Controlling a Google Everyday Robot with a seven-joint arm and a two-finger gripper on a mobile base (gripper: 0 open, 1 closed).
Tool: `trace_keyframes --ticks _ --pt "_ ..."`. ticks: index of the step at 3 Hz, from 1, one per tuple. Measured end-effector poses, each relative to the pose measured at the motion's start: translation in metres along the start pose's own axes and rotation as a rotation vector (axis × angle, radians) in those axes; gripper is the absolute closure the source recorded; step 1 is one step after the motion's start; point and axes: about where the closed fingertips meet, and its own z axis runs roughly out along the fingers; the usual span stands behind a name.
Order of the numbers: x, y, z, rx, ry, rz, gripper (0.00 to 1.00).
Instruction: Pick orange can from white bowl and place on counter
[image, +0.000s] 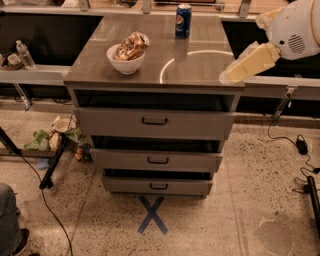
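Observation:
The orange can (131, 45) lies tilted in the white bowl (125, 64), which stands on the left part of the counter (200, 67). A thin white curved line runs across the counter's middle. My gripper (231, 76) comes in from the right on a cream-coloured arm and hangs over the counter's right front corner, well to the right of the bowl. It holds nothing that I can see.
A blue Pepsi can (183, 21) stands upright at the counter's back. The three drawers (154, 121) below stand slightly open. A blue tape X (152, 215) marks the floor in front. Cables, a stand leg and bags lie on the floor at left.

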Motion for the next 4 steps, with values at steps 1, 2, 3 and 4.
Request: trace_keyframes --ticks 1,2,3,4 --pt "0.000 0.002 0.002 -0.008 0.001 0.002 0.00" --pt "-0.009 -0.016 0.034 0.035 -0.083 0.061 0.00" --pt "-0.020 -0.033 0.089 0.047 -0.225 0.202 0.00" --pt "-0.037 -0.052 0.144 0.053 -0.396 0.347 0.00"
